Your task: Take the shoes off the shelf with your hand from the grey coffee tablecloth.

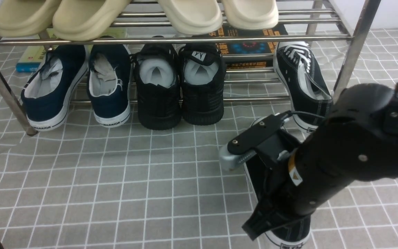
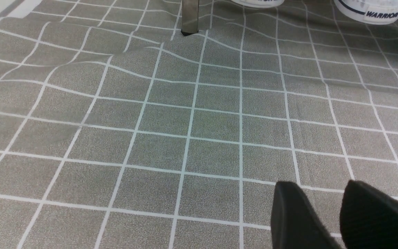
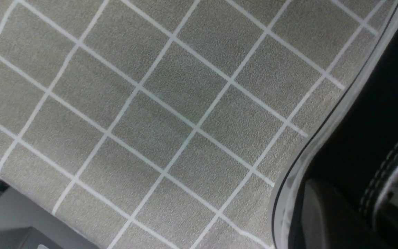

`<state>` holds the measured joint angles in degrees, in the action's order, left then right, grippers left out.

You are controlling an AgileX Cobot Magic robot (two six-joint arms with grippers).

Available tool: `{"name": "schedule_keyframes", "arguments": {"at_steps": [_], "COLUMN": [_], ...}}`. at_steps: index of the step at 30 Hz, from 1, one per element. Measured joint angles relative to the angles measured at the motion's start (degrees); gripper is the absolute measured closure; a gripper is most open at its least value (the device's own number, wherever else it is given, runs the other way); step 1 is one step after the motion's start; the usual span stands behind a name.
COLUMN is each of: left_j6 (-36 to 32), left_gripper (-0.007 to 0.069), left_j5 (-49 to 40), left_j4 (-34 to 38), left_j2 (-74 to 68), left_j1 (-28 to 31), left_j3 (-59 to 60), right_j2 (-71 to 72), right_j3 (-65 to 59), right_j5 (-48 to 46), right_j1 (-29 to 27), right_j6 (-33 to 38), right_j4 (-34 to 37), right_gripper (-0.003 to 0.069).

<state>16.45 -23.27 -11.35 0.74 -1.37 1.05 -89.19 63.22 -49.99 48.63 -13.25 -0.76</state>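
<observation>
Right gripper (image 3: pixel 358 214) jaws, almost closed, pinch 1 black sneaker (image 3: pixel 371 114).

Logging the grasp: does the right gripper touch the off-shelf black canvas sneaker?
Touching. Right wrist view: a finger of the right gripper presses the sneaker.

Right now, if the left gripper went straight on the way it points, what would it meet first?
Probably the tablecloth: ahead of the left gripper lies only bare grey coffee tablecloth. It tilts downward, so the cloth comes first; the depth is unclear.
</observation>
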Motion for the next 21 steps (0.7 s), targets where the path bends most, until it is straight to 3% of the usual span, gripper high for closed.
{"name": "schedule_keyframes", "arguments": {"at_steps": [8,14,17,21], "left_j6": [0.0,0.0,0.0,0.0], "left_gripper": [0.0384,0.0384,0.0384,0.0384], "left_j5": [0.0,0.0,0.0,0.0], "left_j4": [0.0,0.0,0.0,0.0], "left_j2": [0.0,0.0,0.0,0.0], "left_j1": [0.0,0.0,0.0,0.0], "left_j3": [0.0,0.0,0.0,0.0], "right_j2": [-3.05,-3.8,-2.56,0.42], "right_j3": [0.0,0.27,3.36,9.51], "right_j5": [3.3,3.49,-1.42,-7.84], "right_j1": [0.18,0.18,0.18,-0.46], "right_j6": [0.0,0.0,0.5,2.52], "right_j4": [-1.43,-1.35,-1.54,-4.36], "right_gripper": [0.0601,0.0426,0.0309,0.0281]}}
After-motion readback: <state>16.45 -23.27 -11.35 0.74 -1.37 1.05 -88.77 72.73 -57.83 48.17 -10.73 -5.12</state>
